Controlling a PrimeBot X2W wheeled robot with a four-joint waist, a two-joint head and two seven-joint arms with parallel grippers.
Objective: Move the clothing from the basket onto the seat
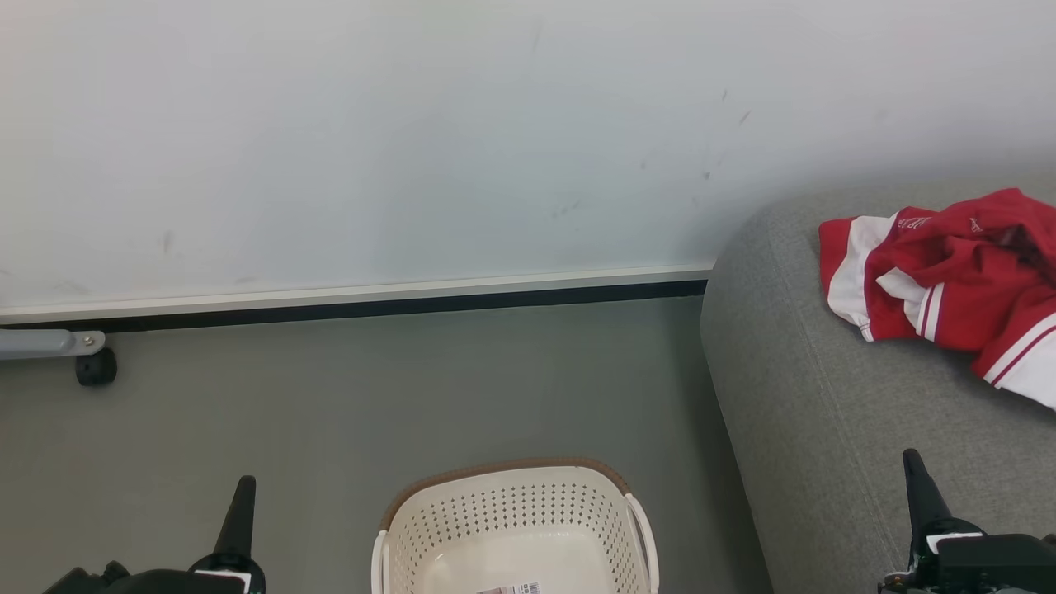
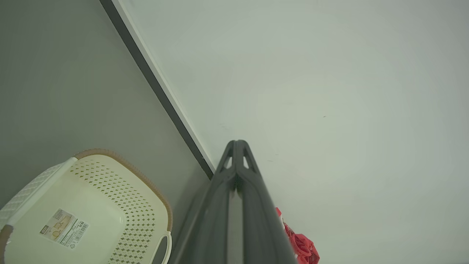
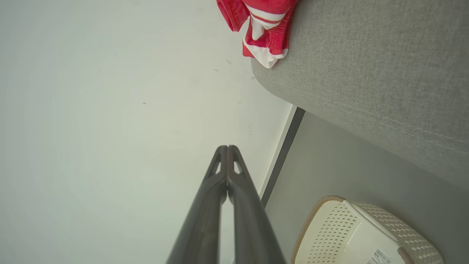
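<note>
Lower left of the head view, left gripper (image 1: 245, 485): the two dark fingers are pressed together into one point and hold nothing. It is seen against the grey floor (image 1: 330, 396). Its own wrist view shows the same closed tips (image 2: 237, 143) aimed at the pale wall (image 2: 329, 91).
Far left edge, caster (image 1: 96, 367): a small black wheel under a grey bar by the skirting, well apart from the work.
Bottom centre, basket (image 1: 503, 469): it stands on the floor between the two grippers. The part of its bottom that shows carries only a printed sticker (image 1: 513, 588). The left wrist view takes in more of the inside (image 2: 121, 190), with no fabric there. Its near end is cut off at the bottom edge, so a scrap left there can't quite be ruled out.
Right side, seat (image 1: 808, 396): grey upholstery, with its rounded edge just beside the basket.
Upper right, clothing (image 1: 949, 272): a crumpled red and white heap lying on top of the seat and running off the right edge. In the right wrist view (image 3: 265, 22) a white hem lies slightly in from the seat's edge (image 3: 366, 73).
Lower right, right gripper (image 1: 910, 455): fingers together and empty, seen against the seat's fabric. The tips are also closed in its wrist view (image 3: 227, 147).
Step in hand: the transfer looks finished, with both arms idle.
Next move: check the basket's hidden end. If it is bare, at most nudge the heap further in from the edge.
</note>
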